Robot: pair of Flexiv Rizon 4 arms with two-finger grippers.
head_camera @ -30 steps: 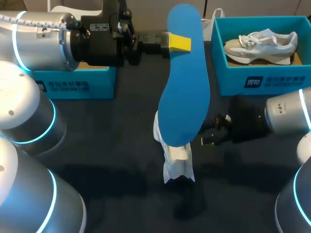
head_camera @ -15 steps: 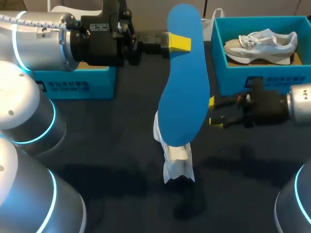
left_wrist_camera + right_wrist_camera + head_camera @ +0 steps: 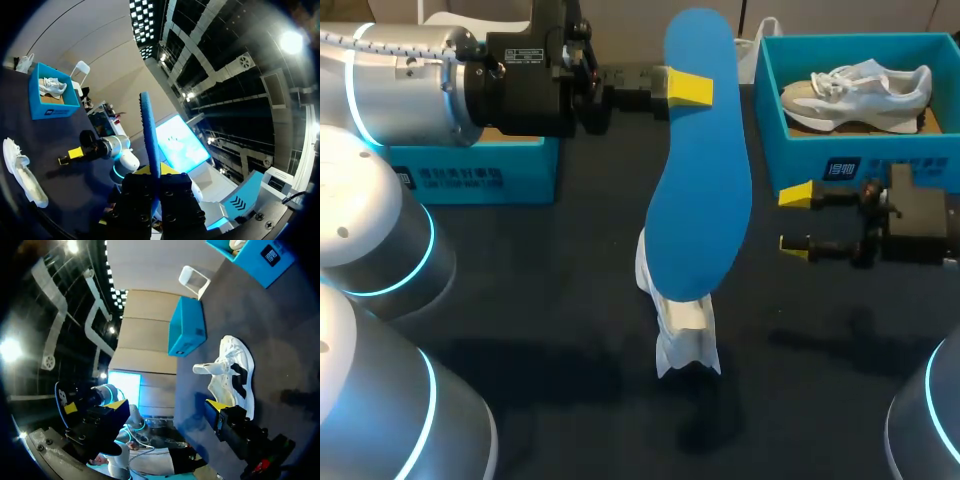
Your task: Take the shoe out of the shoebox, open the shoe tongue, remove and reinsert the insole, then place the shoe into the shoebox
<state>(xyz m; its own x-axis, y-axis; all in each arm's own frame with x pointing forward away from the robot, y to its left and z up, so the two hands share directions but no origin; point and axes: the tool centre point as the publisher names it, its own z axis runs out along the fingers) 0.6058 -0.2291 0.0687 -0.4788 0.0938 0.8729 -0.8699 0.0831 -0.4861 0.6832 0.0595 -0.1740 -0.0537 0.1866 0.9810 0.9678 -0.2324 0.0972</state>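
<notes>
Dark table (image 3: 570,300) bears shoe (image 3: 682,335); left hand (image 3: 690,88) clamps insole (image 3: 700,180) above it; right hand (image 3: 795,218) spread, empty.

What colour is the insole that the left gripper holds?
The insole is blue, clearest in the head view.

Two open teal shoeboxes (image 3: 470,180) (image 3: 790,160), two white sneakers (image 3: 682,335) (image 3: 860,92), one blue insole (image 3: 700,190), two silver robot arms (image 3: 405,75) (image 3: 925,215), two yellow-tipped pincers (image 3: 692,88) (image 3: 794,219), one dark surface (image 3: 560,300).
</notes>
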